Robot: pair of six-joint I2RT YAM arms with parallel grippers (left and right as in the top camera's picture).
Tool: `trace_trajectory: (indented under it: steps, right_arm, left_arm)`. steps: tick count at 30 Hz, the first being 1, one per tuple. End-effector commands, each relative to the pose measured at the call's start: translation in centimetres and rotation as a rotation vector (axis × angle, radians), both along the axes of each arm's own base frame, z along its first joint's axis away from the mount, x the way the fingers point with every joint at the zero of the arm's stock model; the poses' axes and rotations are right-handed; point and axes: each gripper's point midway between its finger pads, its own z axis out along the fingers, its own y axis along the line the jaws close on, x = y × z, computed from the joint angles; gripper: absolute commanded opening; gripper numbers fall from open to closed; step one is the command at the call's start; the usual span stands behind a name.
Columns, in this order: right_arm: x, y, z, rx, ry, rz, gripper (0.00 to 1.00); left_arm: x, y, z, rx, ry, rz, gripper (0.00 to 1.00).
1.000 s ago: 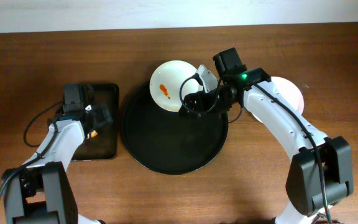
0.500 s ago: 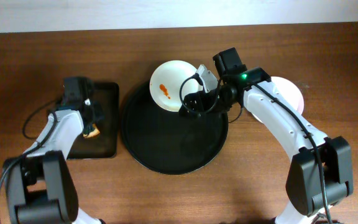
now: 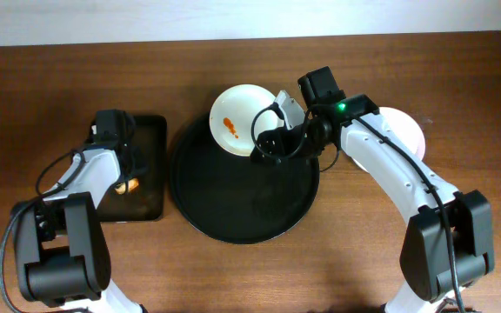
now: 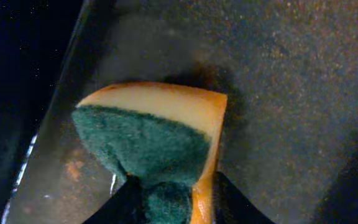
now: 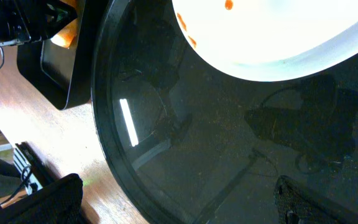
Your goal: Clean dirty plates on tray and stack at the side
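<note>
One white plate [image 3: 240, 118] with an orange smear [image 3: 230, 128] rests on the far rim of the round black tray [image 3: 233, 204]. The right wrist view shows the same plate [image 5: 272, 31] above the tray floor [image 5: 197, 143]. My right gripper [image 3: 266, 146] hovers open at the plate's right edge, holding nothing [image 5: 179, 208]. Another white plate [image 3: 404, 130] lies on the table right of the tray, partly hidden by my right arm. My left gripper [image 3: 125, 174] is over the small rectangular tray, shut [image 4: 176, 202] on a yellow sponge with a green scouring face [image 4: 148, 137].
The rectangular black tray [image 3: 146, 200] lies left of the round tray, its wet floor [image 4: 278, 81] showing orange stains. Bare brown wooden table [image 3: 59, 87] surrounds both trays.
My left gripper moved down a little over the rectangular tray and closed its fingers on the sponge. The right arm and the plate have not moved.
</note>
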Motion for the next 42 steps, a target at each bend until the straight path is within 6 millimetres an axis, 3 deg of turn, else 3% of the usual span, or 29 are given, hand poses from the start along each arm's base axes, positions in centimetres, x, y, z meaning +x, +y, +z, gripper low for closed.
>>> trace_trajectory:
  steps: [1, 4, 8, 10, 12, 15, 16, 17, 19, 22, 24, 25, 27, 31, 35, 38, 39, 41, 42]
  right_arm:
    - [0.4, 0.1, 0.6, -0.001, -0.023, 0.001, 0.99]
    - [0.4, 0.1, 0.6, -0.001, -0.023, 0.001, 0.99]
    - [0.4, 0.1, 0.6, -0.001, -0.023, 0.001, 0.99]
    - [0.4, 0.1, 0.6, -0.001, -0.023, 0.001, 0.99]
    - [0.4, 0.1, 0.6, -0.001, -0.023, 0.001, 0.99]
    - [0.4, 0.1, 0.6, -0.001, -0.023, 0.001, 0.99]
    - [0.4, 0.1, 0.6, -0.001, -0.023, 0.001, 0.99]
    - [0.4, 0.1, 0.6, -0.001, -0.023, 0.001, 0.99]
    - [0.4, 0.1, 0.6, -0.001, -0.023, 0.001, 0.99]
    - [0.4, 0.1, 0.6, -0.001, -0.023, 0.001, 0.99]
    - [0.4, 0.1, 0.6, -0.001, -0.023, 0.001, 0.99]
    - [0.4, 0.1, 0.6, -0.001, -0.023, 0.001, 0.99]
    - [0.4, 0.1, 0.6, -0.001, -0.023, 0.001, 0.99]
    - [0.4, 0.1, 0.6, -0.001, -0.023, 0.001, 0.99]
    - [0.4, 0.1, 0.6, -0.001, -0.023, 0.001, 0.99]
    - [0.4, 0.1, 0.6, -0.001, -0.023, 0.001, 0.99]
    - [0.4, 0.1, 0.6, -0.001, -0.023, 0.001, 0.99]
    - [0.4, 0.1, 0.6, -0.001, -0.023, 0.001, 0.99]
    - [0.4, 0.1, 0.6, -0.001, -0.023, 0.001, 0.98]
  left_arm:
    - [1.2, -0.2, 4.0, -0.027, -0.087, 0.01, 0.33]
    - [0.8, -0.3, 6.3, -0.04, -0.132, 0.06, 0.35]
    - [-1.7, 0.7, 3.2, 0.009, -0.034, 0.125, 0.44]
    - [-2.0, 0.6, 1.4, 0.003, -0.002, 0.127, 0.54]
    - [-2.0, 0.5, -0.3, -0.006, 0.02, 0.128, 0.55]
    - [-2.1, 0.5, -2.1, -0.008, 0.051, 0.132, 0.52]
    - [-2.2, 0.5, -2.6, -0.009, 0.058, 0.134, 0.31]
    - [-2.0, 0.5, -2.4, -0.009, 0.053, 0.134, 0.0]
    - [-0.5, 0.7, -0.1, 0.002, -0.012, 0.127, 0.0]
    - [2.2, 1.0, 6.6, 0.01, -0.176, 0.115, 0.0]
    - [3.1, -0.4, 10.4, -0.027, -0.26, 0.0, 0.0]
    - [2.9, -1.5, 11.1, -0.071, -0.266, -0.058, 0.0]
    - [1.6, -2.7, 10.2, -0.144, -0.202, -0.097, 0.0]
    - [1.4, -0.4, 9.9, -0.106, -0.194, -0.055, 0.0]
    - [-1.0, -1.2, 5.2, -0.139, -0.017, -0.054, 0.01]
    - [-1.2, -1.2, 2.3, -0.151, 0.051, -0.049, 0.05]
    - [-1.3, -1.1, 1.1, -0.146, 0.078, -0.045, 0.44]
    - [-0.8, -0.6, 1.4, -0.137, 0.059, -0.038, 0.56]
    - [-0.6, -0.6, 1.5, -0.136, 0.053, -0.038, 0.66]
